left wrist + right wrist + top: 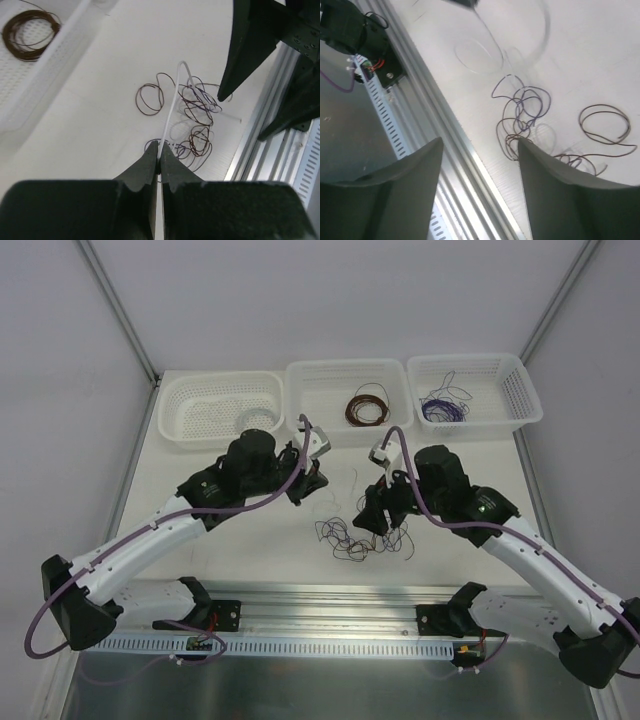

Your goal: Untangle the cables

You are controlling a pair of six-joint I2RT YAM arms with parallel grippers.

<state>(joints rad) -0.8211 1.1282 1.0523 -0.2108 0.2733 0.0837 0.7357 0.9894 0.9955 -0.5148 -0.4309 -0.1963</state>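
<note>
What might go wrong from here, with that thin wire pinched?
1. The left end effector is shut on a thin pale wire that runs into the tangle of purple and brown wires. The right end effector is open, pinning nothing, so a pull might drag or tighten the whole tangle.
2. The tangle lies near the metal rail, where loops could snag.

A left white perforated plastic basket [220, 377] held a neat white coil [225, 418]; the middle white basket [345, 365] held a round brown coil [350, 407], on a white table [270, 540].

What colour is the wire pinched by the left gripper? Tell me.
The wire is white; the left wrist view shows it best.
</note>
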